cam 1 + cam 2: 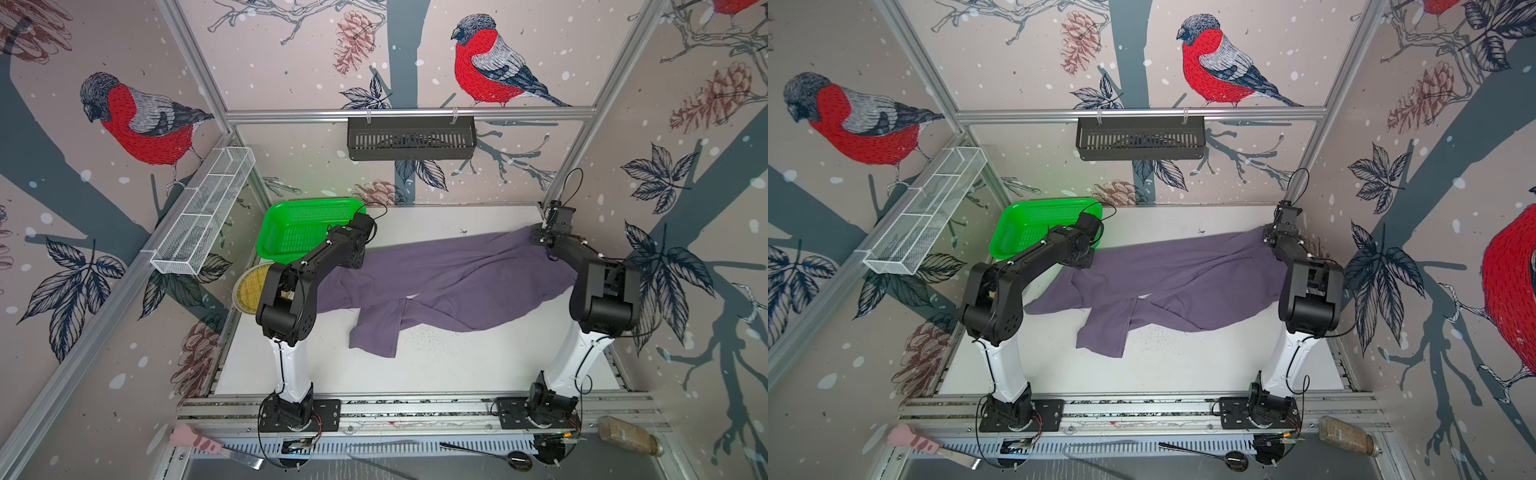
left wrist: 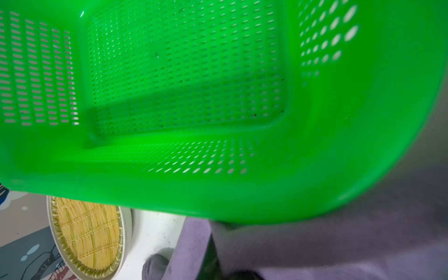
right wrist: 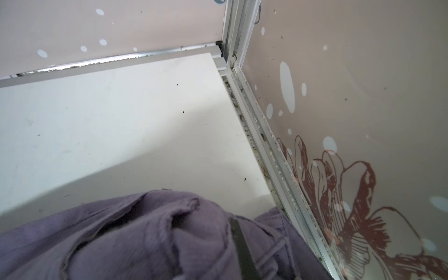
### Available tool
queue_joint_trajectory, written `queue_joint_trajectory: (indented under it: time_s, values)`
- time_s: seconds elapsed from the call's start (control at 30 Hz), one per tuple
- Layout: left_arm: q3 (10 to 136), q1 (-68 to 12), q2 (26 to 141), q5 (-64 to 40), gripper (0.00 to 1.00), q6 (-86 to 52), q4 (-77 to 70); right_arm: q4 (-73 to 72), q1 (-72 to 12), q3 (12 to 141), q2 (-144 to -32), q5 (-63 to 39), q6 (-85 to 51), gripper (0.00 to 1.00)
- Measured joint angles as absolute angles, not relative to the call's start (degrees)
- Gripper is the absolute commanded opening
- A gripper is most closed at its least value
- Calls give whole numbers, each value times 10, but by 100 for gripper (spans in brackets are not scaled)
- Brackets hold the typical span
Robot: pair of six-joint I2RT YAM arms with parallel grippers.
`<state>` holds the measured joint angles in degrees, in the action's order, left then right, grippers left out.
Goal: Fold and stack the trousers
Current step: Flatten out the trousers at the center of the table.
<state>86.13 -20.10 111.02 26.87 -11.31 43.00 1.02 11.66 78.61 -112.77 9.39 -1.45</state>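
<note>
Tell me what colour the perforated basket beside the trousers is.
The basket is bright green, shown best in the left wrist view.

You're seeing mostly green basket on the left wrist cam: slotted floor and walls, a few dark specks on the floor. Purple trousers sit close to the lens, blurred, just beside the basket's rim. A dark strip runs through the folds; can't tell what it is. A round woven tray lies on the white counter, partly hidden by the basket.
</note>
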Motion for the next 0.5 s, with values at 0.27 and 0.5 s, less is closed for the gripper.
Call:
queue_joint_trajectory:
  time_s: [0.27,0.5]
  values:
    - [864,-194,1114,306,5,-132,439,9,111,839,-1180,97,4,23]
    - [873,-188,1121,306,8,-147,442,32,99,904,-1239,112,31,50]
